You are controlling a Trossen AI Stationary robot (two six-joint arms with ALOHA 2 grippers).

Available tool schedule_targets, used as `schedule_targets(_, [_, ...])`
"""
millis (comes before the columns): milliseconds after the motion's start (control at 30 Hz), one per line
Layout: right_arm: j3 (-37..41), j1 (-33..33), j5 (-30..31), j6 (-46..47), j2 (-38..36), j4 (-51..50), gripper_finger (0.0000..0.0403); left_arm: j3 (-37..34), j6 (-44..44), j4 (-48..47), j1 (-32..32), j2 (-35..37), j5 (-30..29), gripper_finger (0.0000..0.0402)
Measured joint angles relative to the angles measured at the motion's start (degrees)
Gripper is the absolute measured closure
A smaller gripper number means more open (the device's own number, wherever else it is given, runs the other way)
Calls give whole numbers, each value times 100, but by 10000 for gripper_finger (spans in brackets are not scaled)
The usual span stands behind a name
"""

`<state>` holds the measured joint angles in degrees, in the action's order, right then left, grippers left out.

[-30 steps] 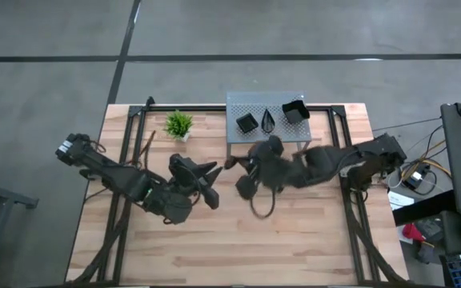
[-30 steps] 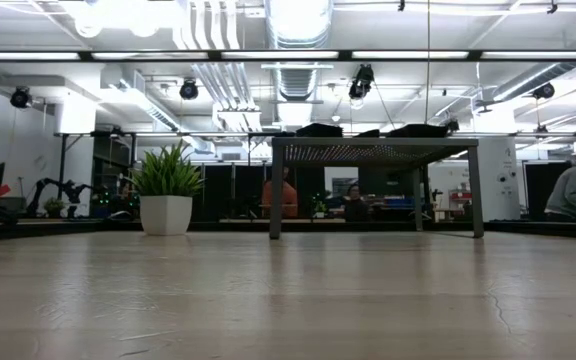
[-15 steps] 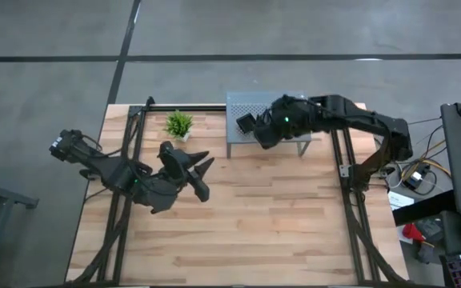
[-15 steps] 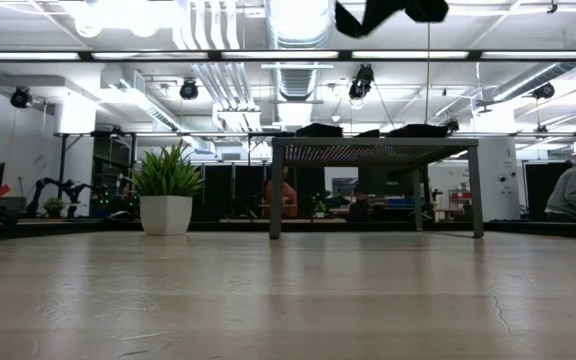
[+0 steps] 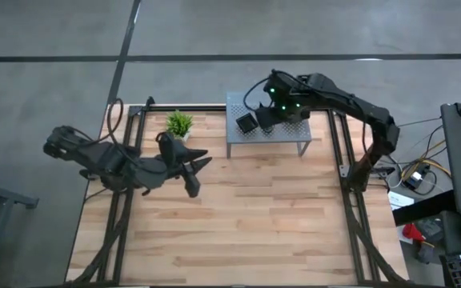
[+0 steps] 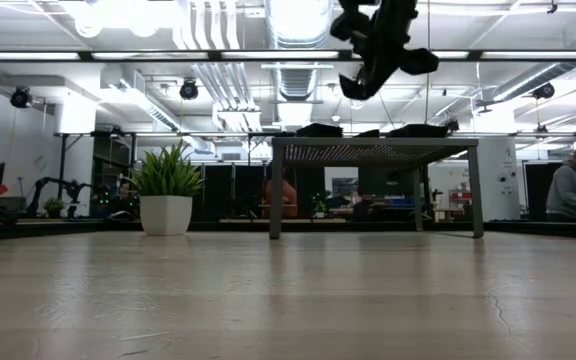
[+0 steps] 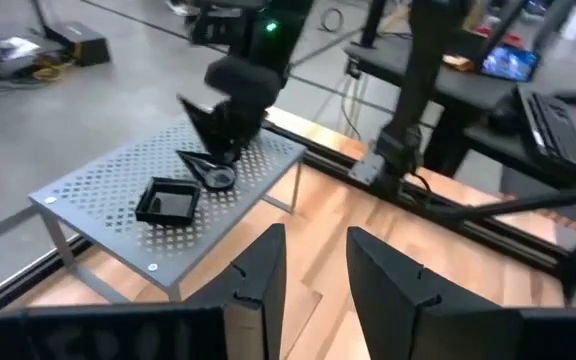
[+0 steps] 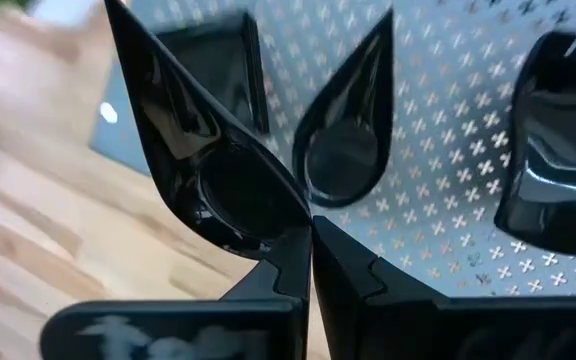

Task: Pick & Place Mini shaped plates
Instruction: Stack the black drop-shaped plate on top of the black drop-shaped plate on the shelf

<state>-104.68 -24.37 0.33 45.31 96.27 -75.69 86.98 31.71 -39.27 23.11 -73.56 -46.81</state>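
A grey perforated metal shelf (image 5: 264,128) is seen standing at the far edge of the wooden table (image 5: 238,224), and a small green potted plant (image 5: 178,124) is set just beside it. A seated person (image 6: 574,188) is glimpsed in the room beyond.

The high view looks straight down on the whole table (image 5: 238,224), with the shelf (image 5: 266,128) at the far edge. The low view sits at table-top height, facing level across to that shelf (image 6: 373,150) and the room behind. The left wrist view looks from mid-table, obliquely down toward the shelf (image 7: 108,200). The right wrist view hangs very close above the shelf (image 8: 438,150), probably over its near edge. All four views share the shelf.
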Motion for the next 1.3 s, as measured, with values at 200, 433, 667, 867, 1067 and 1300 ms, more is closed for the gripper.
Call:
schedule_targets(200, [-2, -381, -109, -287, 353, -454, 394, 0, -234, -104, -13, 211, 118, 301])
schedule_targets(433, [-2, -627, -99, -248, 460, -333, 394, -2, -527, -248, -17, 399, 116, 303])
schedule_targets(667, [-4, -709, -332, -123, 699, -274, 394, -2, -770, -380, -24, 430, 92, 301])
schedule_targets(867, [-2, -713, -349, -86, 792, -281, 394, -4, -776, -422, -24, 430, 92, 303])
schedule_targets(1067, [-2, -733, -405, 54, 793, -380, 394, -4, -790, -450, -24, 450, 90, 302])
schedule_targets(1300, [-2, -740, -388, 106, 793, -379, 394, -4, -868, -452, -24, 460, 89, 301])
